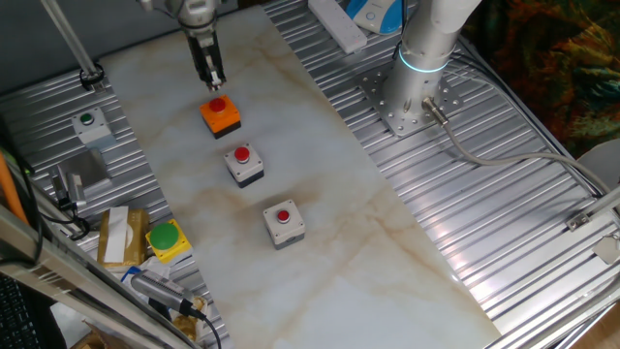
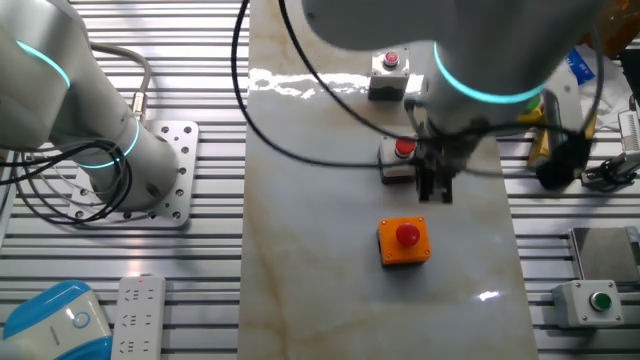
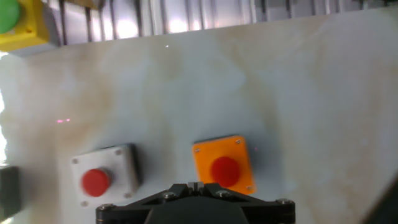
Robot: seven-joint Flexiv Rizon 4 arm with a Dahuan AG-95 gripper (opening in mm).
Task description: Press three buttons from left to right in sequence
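Jaws above orange button

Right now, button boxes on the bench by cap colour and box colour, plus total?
Red cap, orange box: 1
Red cap, light grey box: 2, the middle one and the end one
Green cap, yellow box: 1
Green cap, grey box: 1
Total: 5 button boxes

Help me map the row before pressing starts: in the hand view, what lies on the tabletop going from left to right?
Green button on a yellow box at the top left corner → grey box with red button → orange box with red button.
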